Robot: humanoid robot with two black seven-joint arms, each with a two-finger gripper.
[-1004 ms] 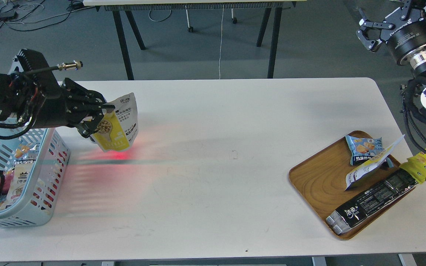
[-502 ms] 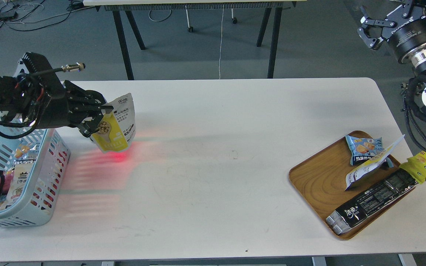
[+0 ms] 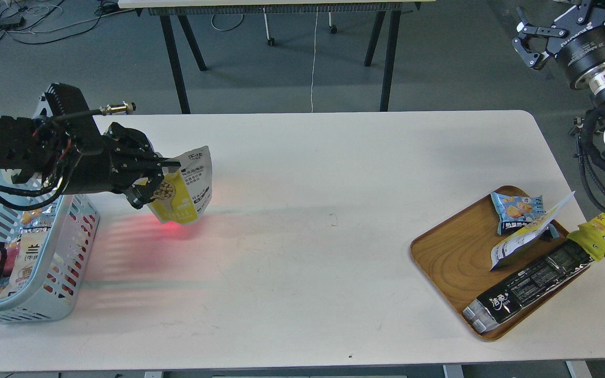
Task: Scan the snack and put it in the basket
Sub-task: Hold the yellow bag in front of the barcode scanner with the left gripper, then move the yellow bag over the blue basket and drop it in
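My left gripper is shut on the snack, a yellow-and-white pouch with a round picture of tan beans. It holds the pouch upright just above the table, to the right of the basket. Red light glows on the pouch's lower edge and on the table under it. The light blue basket stands at the table's left edge with several packets inside. My right gripper is raised off the table at the top right, its fingers spread and empty.
A brown wooden tray at the right holds a long black packet, a small blue chip bag and a white-and-yellow pouch. A yellow packet lies at the table's right edge.
My left gripper has moved right and slightly down with the snack, away from the basket. The right gripper has risen a little at the top right.
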